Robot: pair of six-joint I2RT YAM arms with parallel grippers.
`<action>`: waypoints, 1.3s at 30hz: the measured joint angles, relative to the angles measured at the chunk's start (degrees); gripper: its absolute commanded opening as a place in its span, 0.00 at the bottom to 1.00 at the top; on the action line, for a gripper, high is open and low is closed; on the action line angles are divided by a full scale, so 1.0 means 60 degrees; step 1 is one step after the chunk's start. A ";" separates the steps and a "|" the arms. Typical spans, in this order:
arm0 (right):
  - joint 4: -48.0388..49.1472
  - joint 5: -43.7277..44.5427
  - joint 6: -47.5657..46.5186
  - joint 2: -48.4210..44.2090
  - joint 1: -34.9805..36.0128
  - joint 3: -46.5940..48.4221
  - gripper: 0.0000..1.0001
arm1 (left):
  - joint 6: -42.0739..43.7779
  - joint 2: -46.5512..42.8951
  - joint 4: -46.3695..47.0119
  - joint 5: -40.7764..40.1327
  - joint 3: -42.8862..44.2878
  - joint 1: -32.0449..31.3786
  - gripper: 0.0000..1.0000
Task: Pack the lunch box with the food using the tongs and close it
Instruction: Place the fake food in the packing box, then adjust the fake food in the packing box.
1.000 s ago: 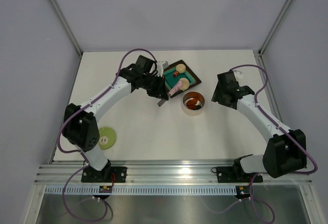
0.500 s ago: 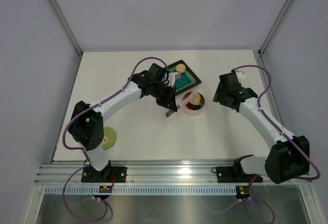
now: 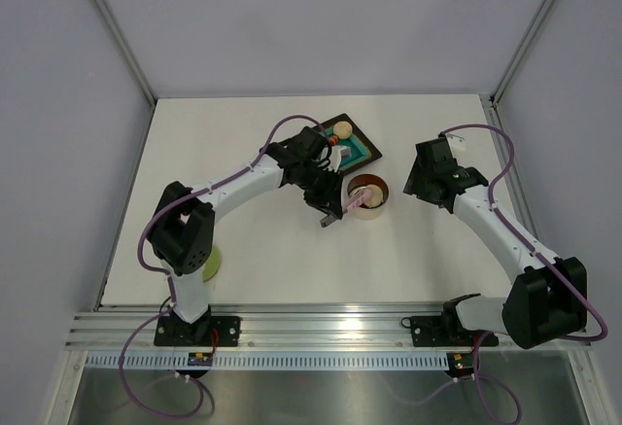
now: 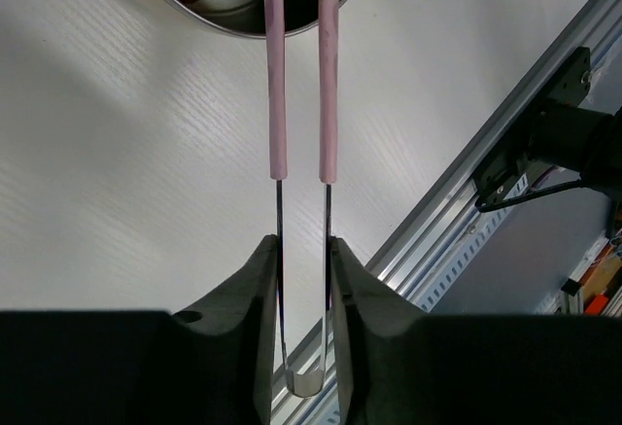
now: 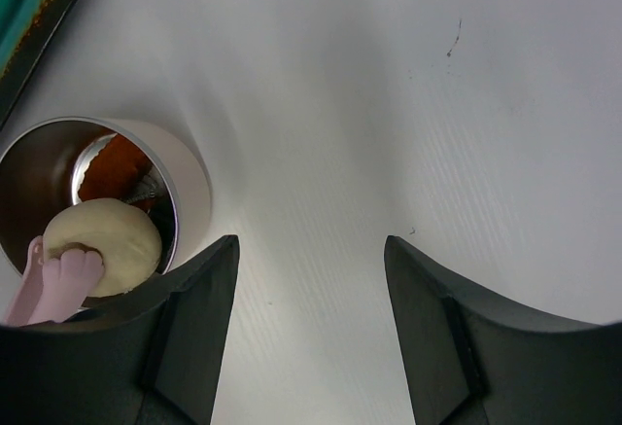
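White table (image 3: 253,240): both arms are bolted at its near edge.

Left arm (image 3: 243,177): it is stretched forward and to the right, towards the middle of the table. The left gripper (image 4: 303,250) is closed on the tongs. Its fingers (image 4: 262,279) are pressed against the outer faces of the two bare metal blades near the hinge end. The blades are kept slightly apart and roughly parallel.

Right arm (image 3: 496,230): it is bent inward, and the right gripper (image 5: 309,245) is held above bare table just right of the lunch box. Its jaws are spread wide and nothing is held between them.

Teal tray (image 3: 360,151): square and dark-rimmed, it is set at an angle behind the lunch box and close to it.

Lunch box (image 3: 367,213): the round steel tin is seen upright and uncovered near the table centre, between the two grippers.

Lid (image 3: 210,267): the pale green disc is seen near the left front of the table, well apart from the tin and largely hidden by the left arm's lower joint.

Tongs (image 4: 276,75): the pink-sleeved arms are passed over the tin's rim, and the tips are seen against a beige ball inside. Whether the ball is pinched cannot be told.

Food: a beige ball (image 5: 102,240) and a red-orange piece (image 5: 121,167) are noted inside the tin. On the tray, another beige ball (image 3: 342,131) is seen, with a small orange bit (image 3: 334,140) just beside it.
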 measured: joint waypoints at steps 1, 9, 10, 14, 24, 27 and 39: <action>0.0000 0.0000 0.0000 0.0000 0.0000 0.0000 0.69 | -0.0007 0.0018 0.0007 -0.0015 0.0051 -0.0018 0.34; 0.0000 -0.0004 0.0004 0.0000 0.0000 -0.0004 0.69 | -0.0015 0.0047 -0.0033 -0.0109 0.0288 -0.0120 0.38; 0.0000 -0.0004 0.0004 0.0000 0.0000 -0.0007 0.69 | -0.0015 0.0047 -0.0036 -0.0117 0.0317 -0.0124 0.38; -0.0004 -0.0004 0.0007 0.0000 0.0000 -0.0033 0.69 | -0.0015 0.0073 -0.0087 -0.0171 0.0444 -0.0124 0.39; -0.0011 -0.0004 0.0007 0.0000 0.0000 -0.0084 0.69 | -0.0007 0.0087 -0.0270 -0.0488 0.0743 -0.0124 0.28; -0.0011 -0.0007 0.0007 0.0000 0.0000 -0.0084 0.69 | -0.0011 0.0084 -0.0353 -0.0565 0.0838 -0.0124 0.08; -0.0011 -0.0007 0.0007 0.0000 0.0000 -0.0084 0.69 | -0.0087 0.0098 -0.0182 -0.0630 0.1228 -0.0124 0.00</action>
